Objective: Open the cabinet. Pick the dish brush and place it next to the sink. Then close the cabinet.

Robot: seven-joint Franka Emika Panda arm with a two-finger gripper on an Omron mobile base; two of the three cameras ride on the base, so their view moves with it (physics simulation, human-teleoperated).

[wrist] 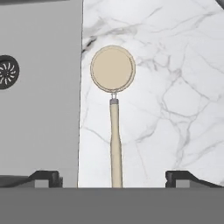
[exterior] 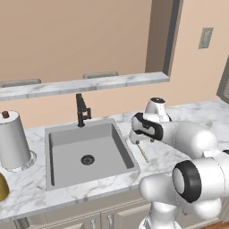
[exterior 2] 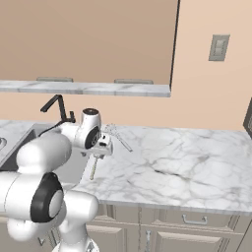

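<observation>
So the dish brush (wrist: 113, 105) is lying flat on the marble counter (wrist: 175, 87), just beside the sink's (wrist: 39, 109) right edge, round beige head pointing toward the back wall and the thin handle running toward the counter's front edge; from the hand camera the gripper (wrist: 113, 177) sits right above it with both fingertips (wrist: 43, 177) spread wide, one on each side of the handle and not touching it, so it's let go; in the left base view the brush handle (exterior: 143, 153) pokes out under the hand; the black faucet (exterior: 82, 109) stands at the sink's back edge, and a paper towel roll (exterior: 13, 141) is on the counter off the left edge.
</observation>
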